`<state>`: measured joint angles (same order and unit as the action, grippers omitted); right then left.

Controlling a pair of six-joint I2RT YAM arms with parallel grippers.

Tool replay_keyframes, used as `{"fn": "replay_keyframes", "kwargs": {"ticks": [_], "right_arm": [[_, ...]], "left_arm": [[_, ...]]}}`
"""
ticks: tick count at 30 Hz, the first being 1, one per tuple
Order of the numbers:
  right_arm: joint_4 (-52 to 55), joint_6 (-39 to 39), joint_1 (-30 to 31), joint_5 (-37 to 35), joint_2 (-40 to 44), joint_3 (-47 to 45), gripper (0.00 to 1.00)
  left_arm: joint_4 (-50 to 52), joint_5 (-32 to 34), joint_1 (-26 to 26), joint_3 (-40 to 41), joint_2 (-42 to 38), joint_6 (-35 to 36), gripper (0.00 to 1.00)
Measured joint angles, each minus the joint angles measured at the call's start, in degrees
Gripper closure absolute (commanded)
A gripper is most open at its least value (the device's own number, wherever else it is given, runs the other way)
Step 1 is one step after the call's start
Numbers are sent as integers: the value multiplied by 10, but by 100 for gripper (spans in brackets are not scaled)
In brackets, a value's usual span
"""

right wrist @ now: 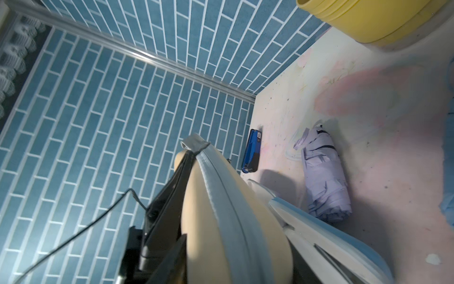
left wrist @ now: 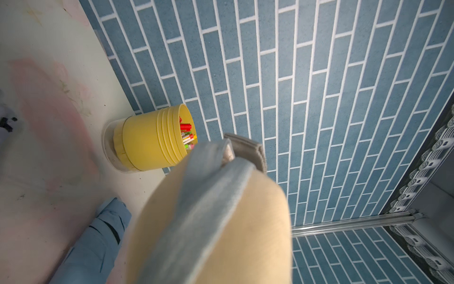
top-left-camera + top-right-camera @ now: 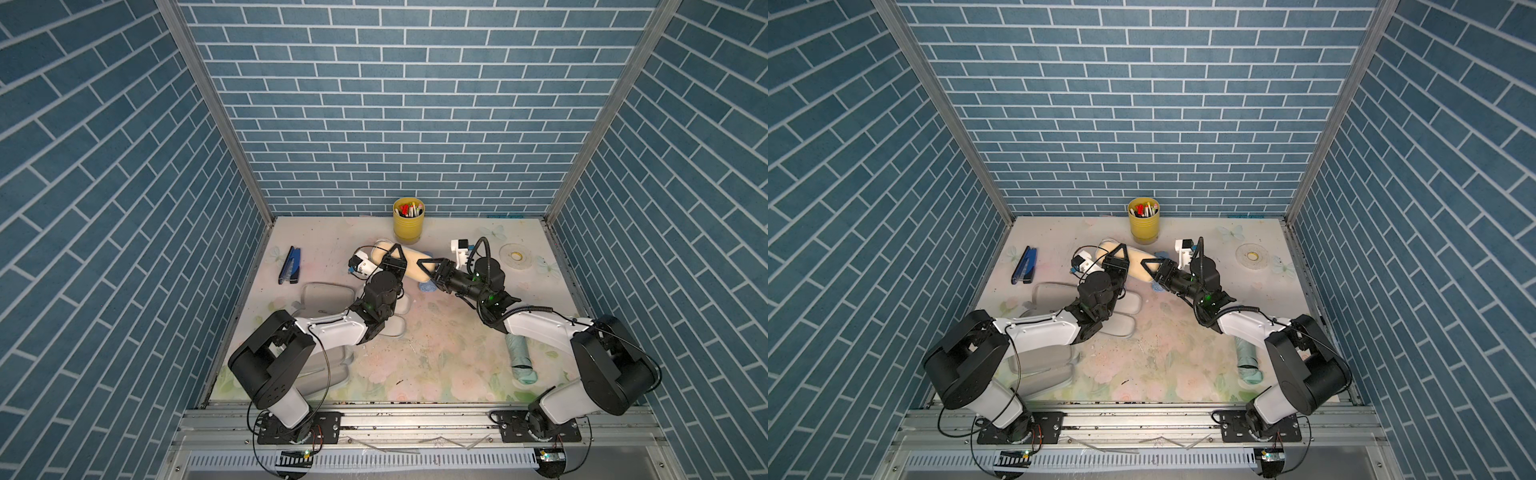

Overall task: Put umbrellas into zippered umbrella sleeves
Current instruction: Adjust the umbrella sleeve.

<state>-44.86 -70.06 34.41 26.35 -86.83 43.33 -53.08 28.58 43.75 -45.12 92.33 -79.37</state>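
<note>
Farthest left, at ten o'clock on the table [image 3: 436, 365], lies the blue stapler [image 3: 289, 266]. Open sleeves [image 3: 326, 293] lie grey side up at eight to nine o'clock, partly under the left arm. The left gripper [image 3: 395, 254] pinches one end of the tan sleeve [image 3: 410, 261], which sits just short of the yellow pen cup [image 3: 408, 220] at twelve. The right gripper [image 3: 424, 266] is still closing on the other end, its jaws at a middling gap. The zip band looks closed. I judge the shell light, stiff and smoothly curved, so it may swivel in a pinch. It is best held across its narrow width, off the zip. A light blue umbrella [image 2: 98, 241] lies just beside it. The mint green umbrella [image 3: 521, 359], a soft roll best taken mid-length, lies at four o'clock.
</note>
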Motion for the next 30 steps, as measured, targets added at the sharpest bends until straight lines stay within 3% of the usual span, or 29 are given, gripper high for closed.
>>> {"fn": "replay_keyframes", "kwargs": {"ticks": [2, 5, 10, 13, 17, 23, 27, 30], "right_arm": [[-20, -17, -10, 10, -4, 0, 71], [-28, -31, -29, 29, -5, 0, 73], [33, -34, -89, 93, 11, 14, 73], [143, -12, -127, 144, 25, 53, 74], [243, 21, -157, 206, 35, 91, 74], [348, 74, -158, 274, 36, 119, 74], [386, 96, -157, 299, 36, 127, 74], [405, 107, -163, 304, 38, 131, 74]], "left_arm": [[7, -35, -5, 0, -3, 10, 28], [44, -113, -22, 8, -32, 35, 15], [159, -276, -128, 43, -148, 108, 9], [227, -369, -196, 43, -197, 163, 8], [283, -508, -243, 40, -205, 202, 5], [309, -657, -246, 30, -175, 212, 3], [264, -701, -236, 30, -170, 198, 6], [231, -703, -218, 30, -145, 189, 14]]}}
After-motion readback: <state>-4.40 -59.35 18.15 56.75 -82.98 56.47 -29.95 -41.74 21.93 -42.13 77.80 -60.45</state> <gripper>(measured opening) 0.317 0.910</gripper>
